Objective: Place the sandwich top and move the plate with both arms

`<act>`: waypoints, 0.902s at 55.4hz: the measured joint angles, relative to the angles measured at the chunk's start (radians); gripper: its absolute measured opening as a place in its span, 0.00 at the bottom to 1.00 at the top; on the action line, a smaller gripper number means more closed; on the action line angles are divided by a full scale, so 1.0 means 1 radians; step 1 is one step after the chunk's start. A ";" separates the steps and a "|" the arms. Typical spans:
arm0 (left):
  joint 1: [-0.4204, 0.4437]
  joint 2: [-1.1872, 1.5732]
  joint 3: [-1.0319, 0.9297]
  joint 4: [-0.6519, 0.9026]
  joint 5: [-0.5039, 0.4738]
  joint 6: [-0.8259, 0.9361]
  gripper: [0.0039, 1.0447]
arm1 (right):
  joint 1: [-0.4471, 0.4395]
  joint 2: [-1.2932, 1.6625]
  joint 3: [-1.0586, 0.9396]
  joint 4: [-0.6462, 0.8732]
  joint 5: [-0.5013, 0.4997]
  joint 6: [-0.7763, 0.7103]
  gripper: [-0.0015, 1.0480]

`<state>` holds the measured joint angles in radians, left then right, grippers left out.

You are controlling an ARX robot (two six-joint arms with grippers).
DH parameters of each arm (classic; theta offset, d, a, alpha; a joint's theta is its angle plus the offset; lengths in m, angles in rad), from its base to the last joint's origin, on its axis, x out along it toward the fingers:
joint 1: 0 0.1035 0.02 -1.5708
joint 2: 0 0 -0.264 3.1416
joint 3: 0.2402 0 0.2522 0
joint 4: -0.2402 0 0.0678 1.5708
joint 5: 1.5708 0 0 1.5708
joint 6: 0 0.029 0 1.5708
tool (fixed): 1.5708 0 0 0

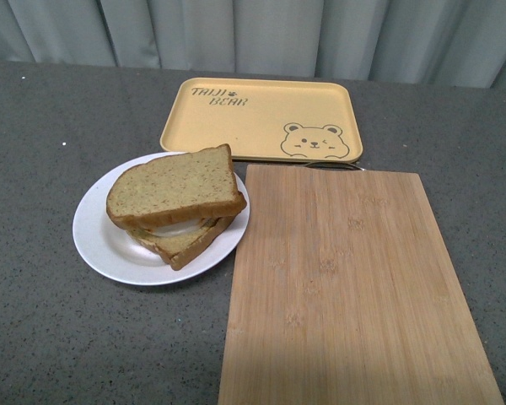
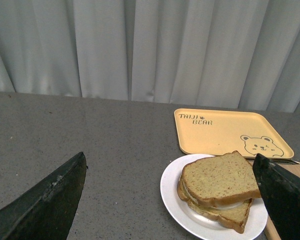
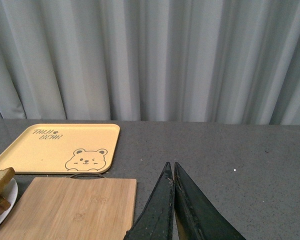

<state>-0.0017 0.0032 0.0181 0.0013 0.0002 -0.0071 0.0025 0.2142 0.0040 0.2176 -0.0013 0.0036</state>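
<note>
- sandwich top [image 1: 175, 187]: square brown speckled slice with a darker crust and a bare face. It caps the stack, slightly askew over the lower slice [image 1: 185, 245], with a white layer showing between them.
- plate [image 1: 101, 240]: round, plain white, flat on the grey table [image 1: 51, 126]. It carries the sandwich, its rim just beside the wooden board [image 1: 354, 287].
- left hand [image 2: 169, 157]: fingers spread wide, holding nothing.
- right hand [image 3: 170, 165]: fingers pressed together, holding nothing.

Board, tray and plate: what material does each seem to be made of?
Board: bamboo or wood, matt, judging by its pale striped grain with node marks. Tray: probably plastic or bamboo fibre, matt yellow, with a smooth moulded rim. Plate: plain white, slightly glossy; ceramic or melamine, cannot tell.
</note>
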 joint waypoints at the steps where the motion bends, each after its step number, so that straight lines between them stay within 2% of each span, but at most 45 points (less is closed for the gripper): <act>1: 0.000 0.000 0.000 0.000 0.000 0.000 0.94 | 0.000 -0.003 0.000 -0.002 0.000 0.000 0.01; 10: 0.000 0.000 0.000 0.000 0.000 0.000 0.94 | 0.000 -0.046 0.000 -0.046 0.000 0.000 0.01; 14: 0.000 0.000 0.000 0.000 0.000 0.000 0.94 | 0.000 -0.151 0.000 -0.186 -0.001 -0.001 0.01; 16: 0.000 0.000 0.000 0.000 -0.001 0.000 0.94 | 0.000 -0.179 0.000 -0.209 -0.001 -0.001 0.01; 22: 0.000 0.000 0.000 -0.001 0.000 0.000 0.94 | 0.000 -0.210 0.000 -0.214 -0.001 -0.001 0.01; 29: 0.000 0.000 0.000 -0.001 0.000 0.000 0.94 | 0.000 -0.210 0.000 -0.216 -0.001 -0.002 0.19; 33: 0.000 0.000 0.000 -0.001 0.000 0.000 0.94 | 0.000 -0.210 0.000 -0.216 -0.001 -0.002 0.33; 37: 0.000 0.000 0.000 -0.001 0.000 0.000 0.94 | 0.000 -0.210 0.000 -0.216 -0.001 -0.002 0.52; 38: 0.000 0.000 0.000 -0.001 0.000 0.000 0.94 | 0.000 -0.210 0.000 -0.216 -0.001 -0.002 0.53; 39: 0.006 0.007 0.003 -0.010 0.021 -0.009 0.94 | 0.000 -0.210 0.000 -0.216 -0.001 -0.002 0.57; 43: 0.060 0.131 0.057 -0.133 0.214 -0.144 0.94 | 0.000 -0.210 0.000 -0.216 -0.001 -0.002 0.70; 47: 0.068 0.266 0.072 -0.099 0.258 -0.253 0.94 | 0.000 -0.210 0.000 -0.216 -0.002 -0.002 0.80; 50: 0.054 0.409 0.087 -0.011 0.267 -0.368 0.94 | 0.000 -0.210 0.000 -0.216 -0.001 -0.002 0.91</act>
<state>0.0525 0.4118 0.1051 -0.0097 0.2668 -0.3752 0.0021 0.0044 0.0044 0.0017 -0.0021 0.0017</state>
